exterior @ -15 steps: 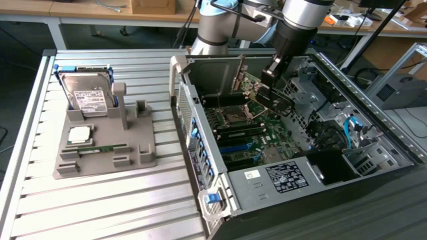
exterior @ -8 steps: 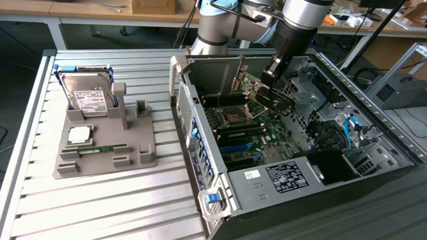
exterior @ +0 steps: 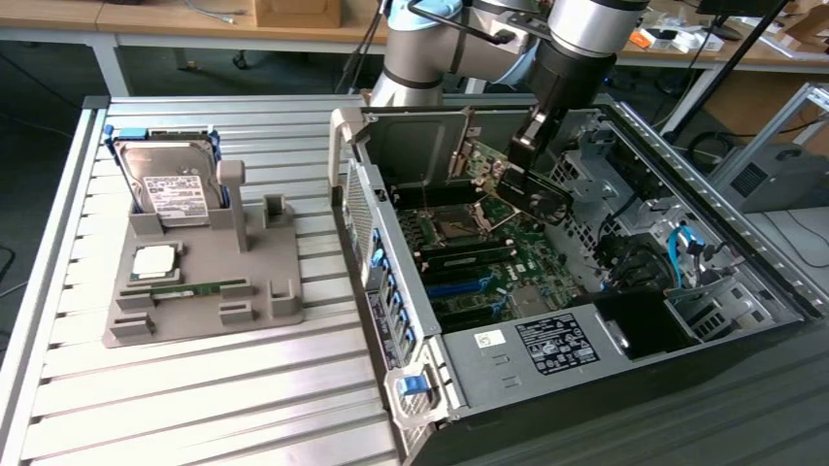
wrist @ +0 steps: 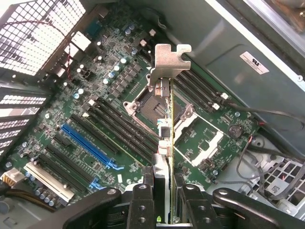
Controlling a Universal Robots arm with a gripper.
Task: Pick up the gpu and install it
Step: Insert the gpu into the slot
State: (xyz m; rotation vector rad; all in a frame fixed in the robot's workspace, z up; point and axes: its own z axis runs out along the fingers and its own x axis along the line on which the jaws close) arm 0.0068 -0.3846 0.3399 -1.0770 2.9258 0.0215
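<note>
The gpu (wrist: 167, 125), a thin dark card seen edge-on with a silver metal bracket (wrist: 170, 58) at its far end, hangs above the green motherboard (wrist: 90, 109), over the square processor socket (wrist: 146, 102). My gripper (wrist: 166, 202) is shut on the card's near end, one black finger (wrist: 142, 202) on each side. In the exterior view the gripper (exterior: 529, 155) reaches down into the open computer case (exterior: 545, 345) and the gpu (exterior: 534, 197) tilts above the motherboard (exterior: 480, 282), apart from it.
Blue expansion slots (wrist: 88, 145) and black slots lie beside the card. Case walls (exterior: 369, 223), a drive cage and cables (exterior: 684, 254) surround the board. At the exterior view's left a grey holder (exterior: 214, 291) carries a hard drive (exterior: 171, 189), a processor chip (exterior: 155, 259) and a RAM stick (exterior: 194, 287).
</note>
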